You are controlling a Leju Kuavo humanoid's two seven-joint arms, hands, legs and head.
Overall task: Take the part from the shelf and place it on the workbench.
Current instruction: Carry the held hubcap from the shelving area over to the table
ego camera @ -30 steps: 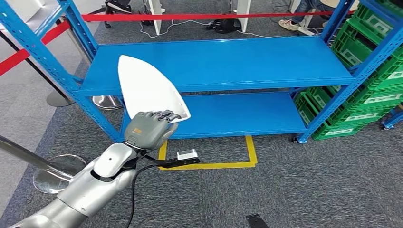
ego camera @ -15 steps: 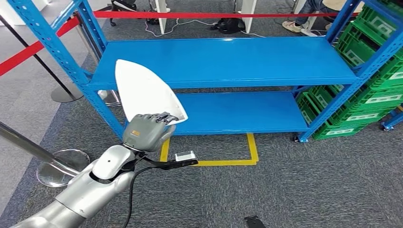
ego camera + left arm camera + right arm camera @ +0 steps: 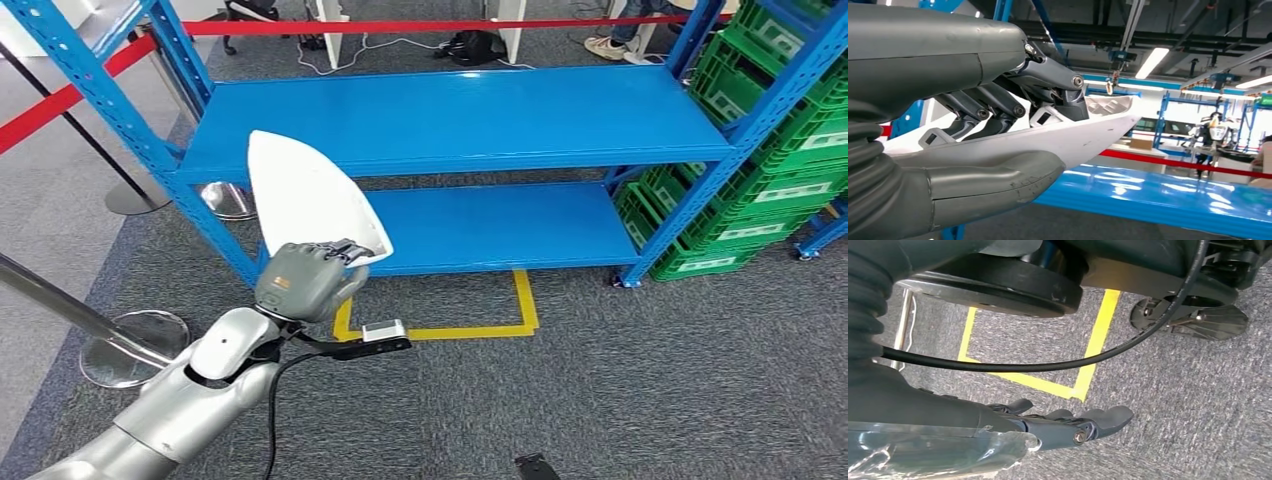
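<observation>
You had the blue shelf [image 3: 470,125] ahead of you, both its boards bare, green crates [image 3: 770,200] stacked to its right and a red barrier tape [image 3: 60,100] on the left. No workbench showed, so my guess is you needed to turn away before setting anything down. The white part [image 3: 305,195] was off the shelf, at the near left, its long axis running from the grasp up to a point on the far side. Your left hand [image 3: 303,280] was clenched on its broad near end, fingers [image 3: 998,107] over one face and the thumb under it. Your right hand [image 3: 1068,427] hung over the grey carpet [image 3: 650,380], fingers loosely extended, holding nothing.
</observation>
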